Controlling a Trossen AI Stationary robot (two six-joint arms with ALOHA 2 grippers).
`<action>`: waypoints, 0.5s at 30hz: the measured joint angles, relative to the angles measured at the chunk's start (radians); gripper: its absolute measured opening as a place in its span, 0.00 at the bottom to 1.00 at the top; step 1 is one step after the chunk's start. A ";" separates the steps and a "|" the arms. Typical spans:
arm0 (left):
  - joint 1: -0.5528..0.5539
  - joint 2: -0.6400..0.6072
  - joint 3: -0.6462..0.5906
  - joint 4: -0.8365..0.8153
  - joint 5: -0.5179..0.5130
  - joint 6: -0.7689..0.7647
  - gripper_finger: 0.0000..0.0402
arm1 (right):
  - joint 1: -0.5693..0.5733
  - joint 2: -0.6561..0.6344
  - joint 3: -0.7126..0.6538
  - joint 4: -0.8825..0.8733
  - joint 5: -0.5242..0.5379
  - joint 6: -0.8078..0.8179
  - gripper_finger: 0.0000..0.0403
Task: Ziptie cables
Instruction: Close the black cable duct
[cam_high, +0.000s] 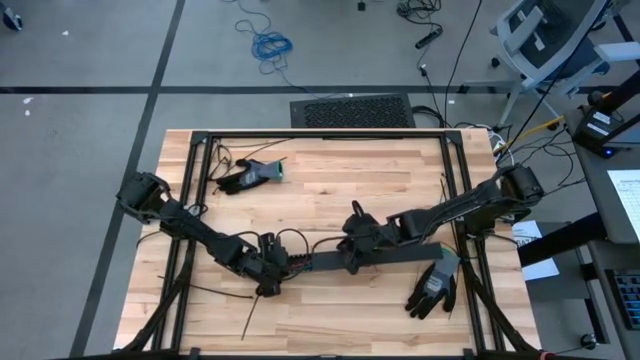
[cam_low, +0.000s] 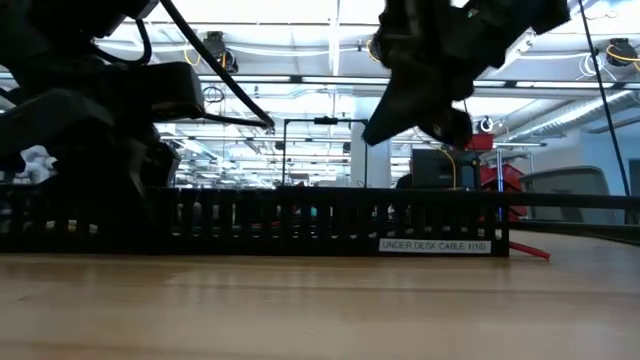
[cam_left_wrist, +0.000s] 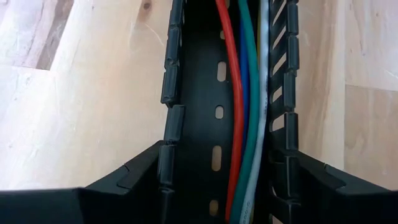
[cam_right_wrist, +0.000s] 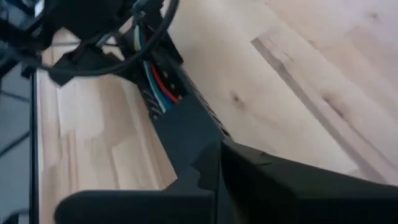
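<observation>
The floor (cam_high: 90, 60) was grey, crossed by dark seams, with a blue coiled cable (cam_high: 270, 44) and black cords lying loose on it. A grey office chair (cam_high: 548, 35) stood at the far right corner. A dark ribbed mat (cam_high: 350, 110) lay just beyond the wooden table (cam_high: 330, 320). In the low view, long ceiling light strips (cam_low: 330, 20) shone over a hall, and a red cart (cam_low: 497, 175) stood behind.
</observation>
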 joint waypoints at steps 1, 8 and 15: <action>0.000 0.000 0.000 0.003 -0.003 0.000 0.62 | 0.002 0.016 0.000 0.021 0.001 0.019 0.01; 0.000 0.001 0.000 0.011 -0.015 -0.001 0.62 | 0.034 0.099 0.037 0.164 0.003 0.084 0.00; 0.001 0.002 0.000 0.011 -0.035 -0.001 0.62 | 0.070 0.203 0.199 0.052 -0.002 0.023 0.00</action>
